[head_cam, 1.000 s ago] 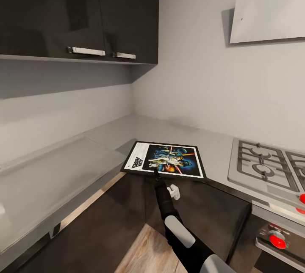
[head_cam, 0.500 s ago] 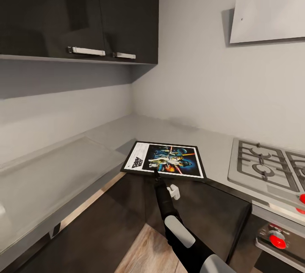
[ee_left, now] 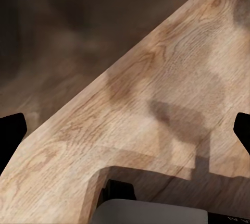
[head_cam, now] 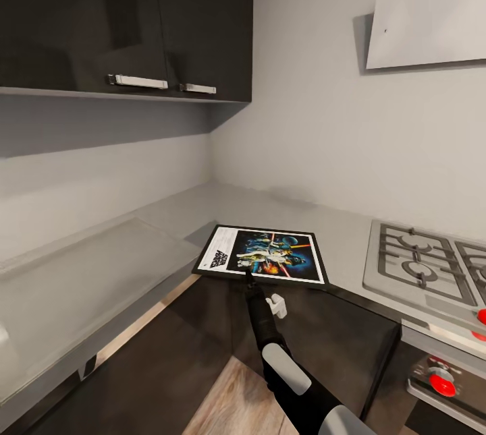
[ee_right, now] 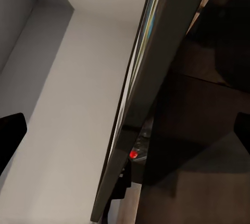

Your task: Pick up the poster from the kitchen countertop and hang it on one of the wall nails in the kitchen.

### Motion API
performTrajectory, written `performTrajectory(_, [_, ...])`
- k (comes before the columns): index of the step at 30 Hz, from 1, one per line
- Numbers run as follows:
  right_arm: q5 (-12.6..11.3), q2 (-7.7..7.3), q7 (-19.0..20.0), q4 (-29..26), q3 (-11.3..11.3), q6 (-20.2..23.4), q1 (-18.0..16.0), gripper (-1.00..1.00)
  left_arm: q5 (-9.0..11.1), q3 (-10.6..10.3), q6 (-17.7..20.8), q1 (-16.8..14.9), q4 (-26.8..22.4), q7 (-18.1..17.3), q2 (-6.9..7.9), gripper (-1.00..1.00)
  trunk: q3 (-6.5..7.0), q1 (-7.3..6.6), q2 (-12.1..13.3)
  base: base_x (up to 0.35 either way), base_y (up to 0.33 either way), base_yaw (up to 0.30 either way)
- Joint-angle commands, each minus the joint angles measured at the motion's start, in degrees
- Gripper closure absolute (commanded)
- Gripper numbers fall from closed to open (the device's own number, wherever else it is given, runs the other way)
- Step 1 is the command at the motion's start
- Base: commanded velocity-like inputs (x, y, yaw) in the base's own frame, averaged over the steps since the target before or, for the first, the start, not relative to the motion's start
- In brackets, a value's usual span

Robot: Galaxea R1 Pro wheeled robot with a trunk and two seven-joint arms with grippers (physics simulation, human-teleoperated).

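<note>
The poster (head_cam: 266, 254) lies flat on the light-grey kitchen countertop (head_cam: 202, 209) near the inner corner, its near edge overhanging the dark cabinet fronts. It has a black frame, white border and dark blue artwork. My right gripper (head_cam: 248, 278) reaches up to that near edge. In the right wrist view the poster (ee_right: 156, 67) runs edge-on between the fingers, and the right gripper (ee_right: 127, 130) is open, its tips wide apart. My left gripper (ee_left: 125, 133) is open over the wooden floor (ee_left: 156, 78), holding nothing.
A gas hob (head_cam: 425, 266) with red knobs (head_cam: 442, 381) sits right of the poster. A white hood (head_cam: 428, 13) hangs above it. Dark wall cabinets (head_cam: 135, 17) hang over the left run of worktop. Wooden floor (head_cam: 229, 394) lies between the cabinet fronts.
</note>
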Motion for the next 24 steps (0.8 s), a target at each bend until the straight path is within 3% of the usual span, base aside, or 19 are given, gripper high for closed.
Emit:
performTrajectory(1, [-0.61,0.0,0.39,0.1,0.26,-0.3,-0.09,-1.0,0.57,0.18,0.15,0.04,-0.07,-0.54,-0.01,-1.0,-0.05,0.0,-0.03,0.0,0.0,0.0])
performTrajectory(10, [-0.61,0.0,0.39,0.1,0.26,-0.3,-0.09,-1.0,0.52,0.14,0.25,0.04,0.0,-0.47,-0.19,-1.0,-0.05,0.0,-0.03,0.0,0.0,0.0])
performTrajectory(24, [-0.61,0.0,0.39,0.09,0.26,-0.31,-0.09,-1.0,0.16,-0.89,0.24,0.04,1.5,-0.2,-3.91,-1.0,-0.05,0.0,-0.03,0.0,0.0,0.0])
